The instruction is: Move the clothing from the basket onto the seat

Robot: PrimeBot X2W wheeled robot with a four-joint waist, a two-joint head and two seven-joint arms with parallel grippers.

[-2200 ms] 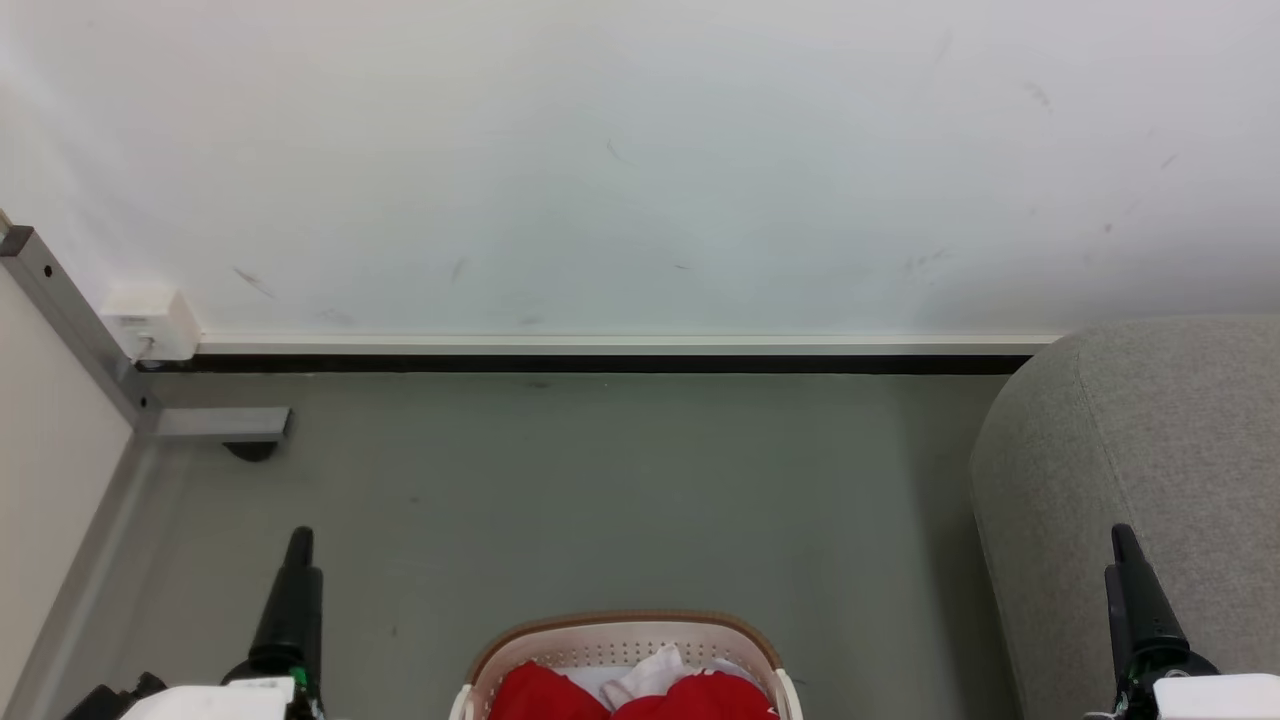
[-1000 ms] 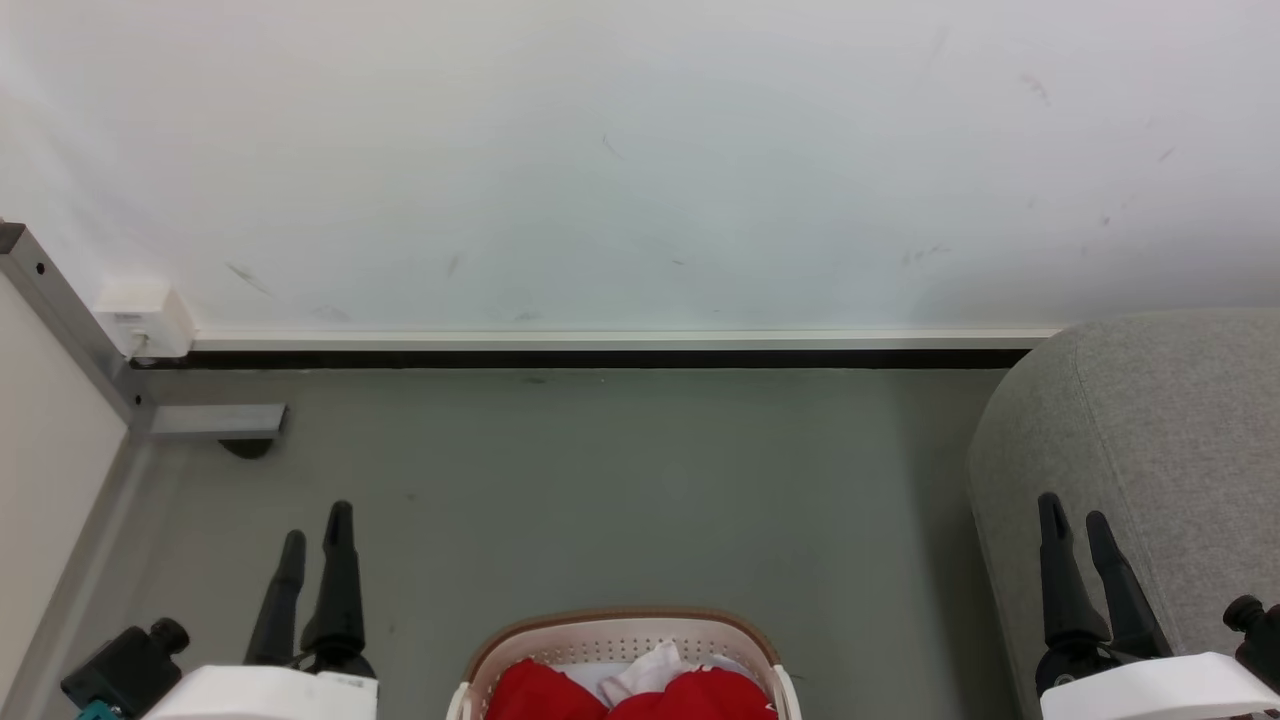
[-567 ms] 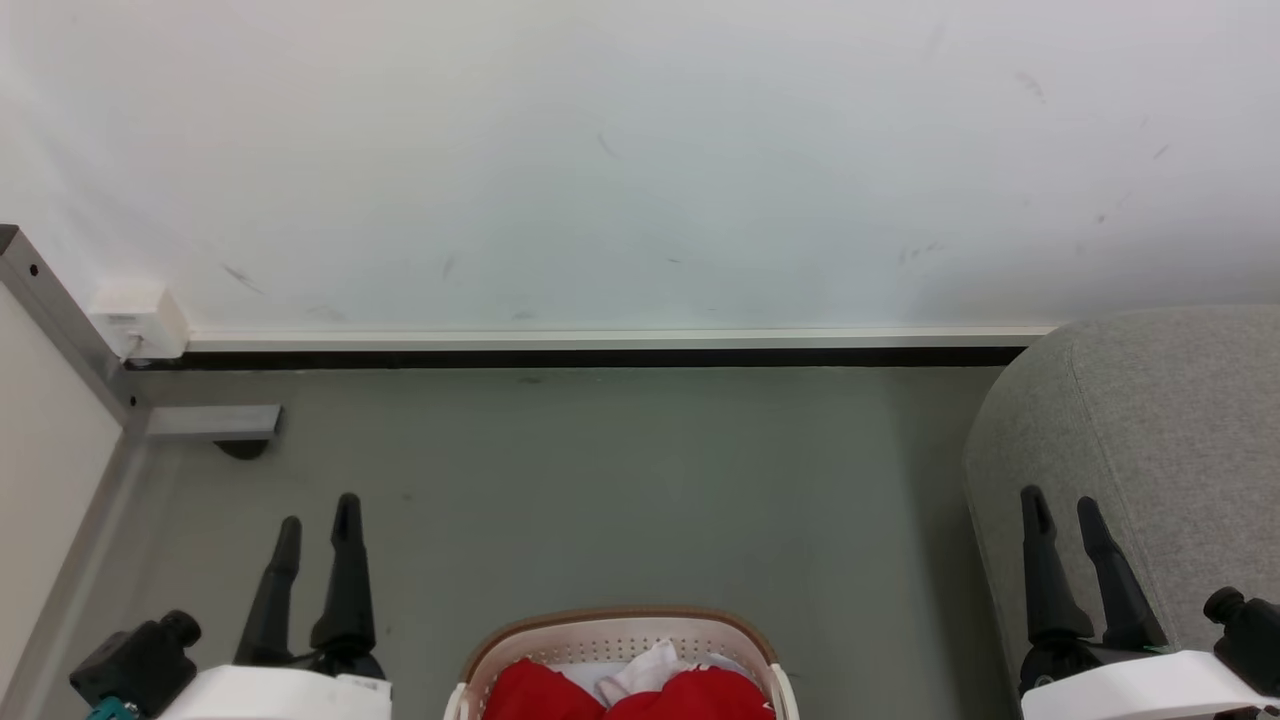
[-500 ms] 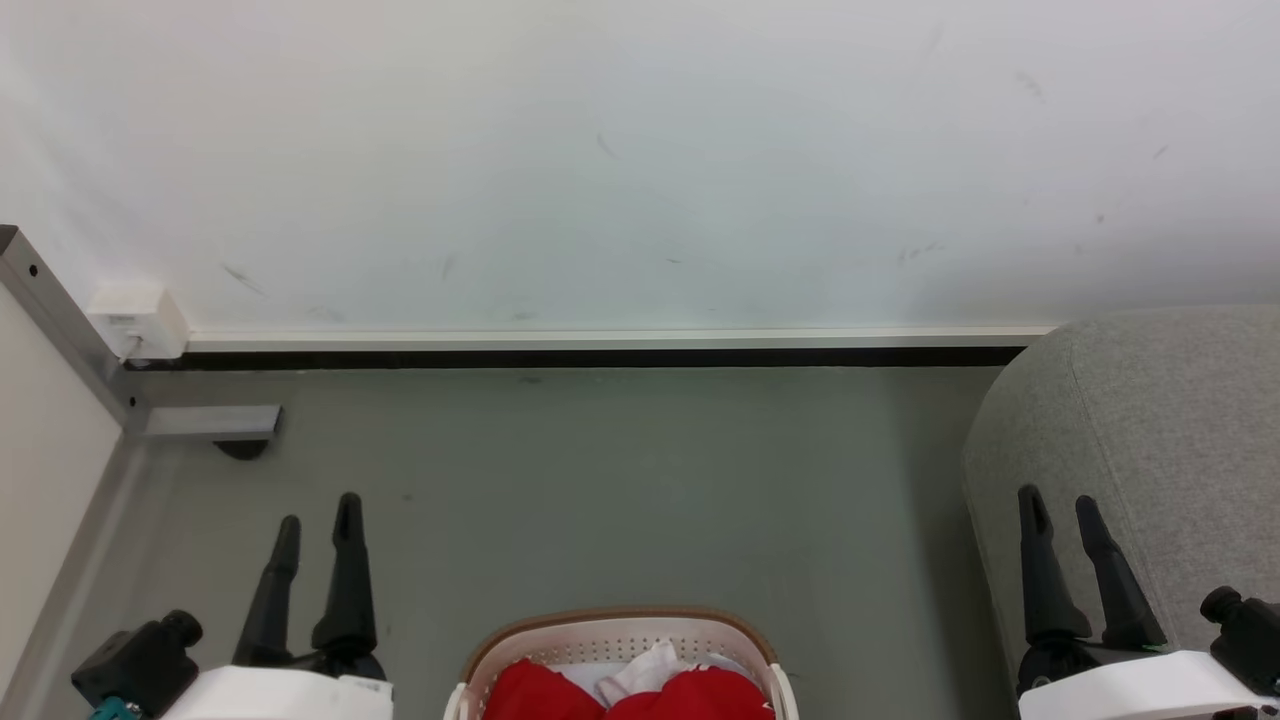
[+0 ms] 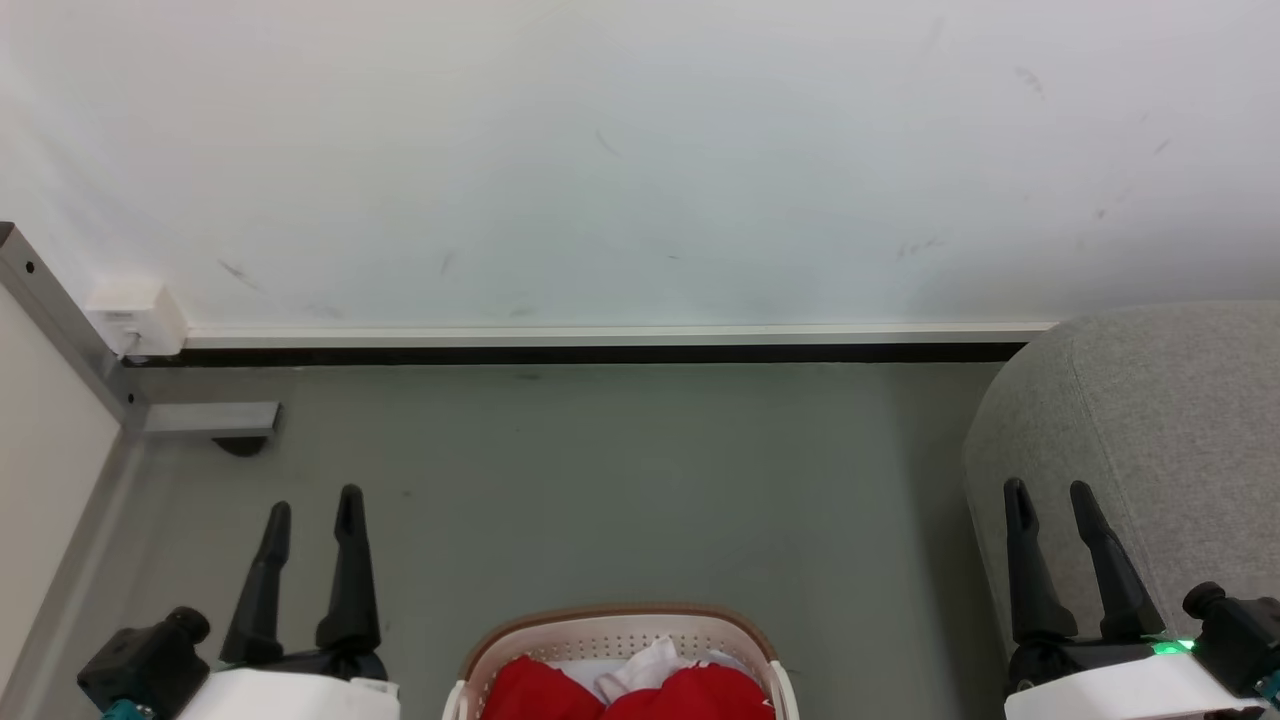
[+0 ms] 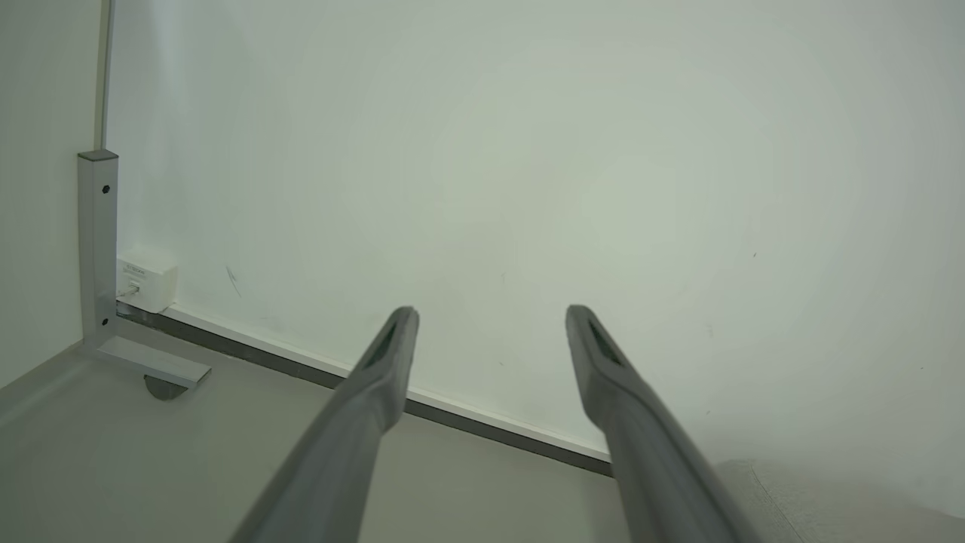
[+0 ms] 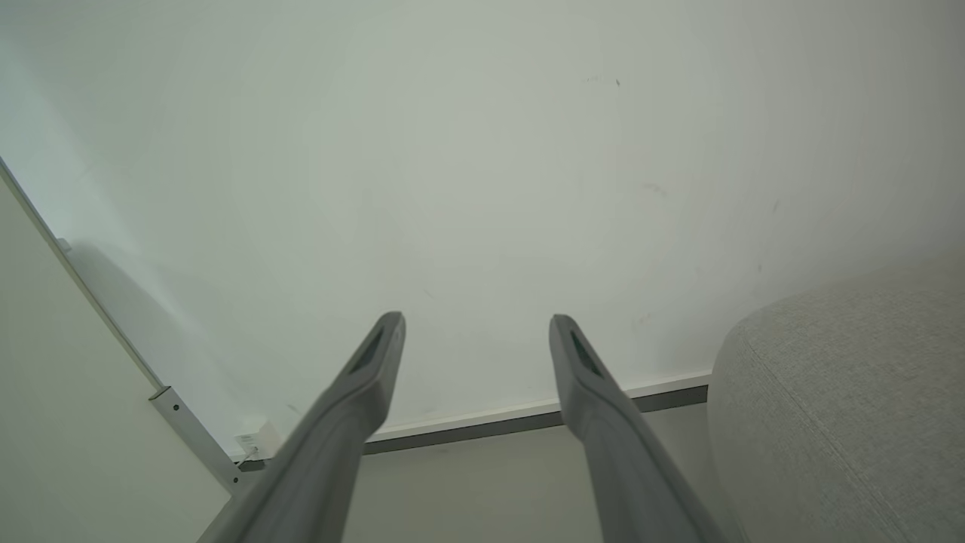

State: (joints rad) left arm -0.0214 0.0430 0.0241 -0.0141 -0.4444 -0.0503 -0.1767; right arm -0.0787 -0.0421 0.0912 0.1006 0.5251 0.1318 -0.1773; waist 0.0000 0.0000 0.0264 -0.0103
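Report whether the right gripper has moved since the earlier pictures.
Yes: the right gripper has shifted left and up the view, nearer the seat's rounded left edge.

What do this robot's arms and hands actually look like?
The left gripper and right gripper each have two long, tapering black fingers. Behind them sit white forearm shells, each carrying a knobby black camera; a small green light glows on the right arm.
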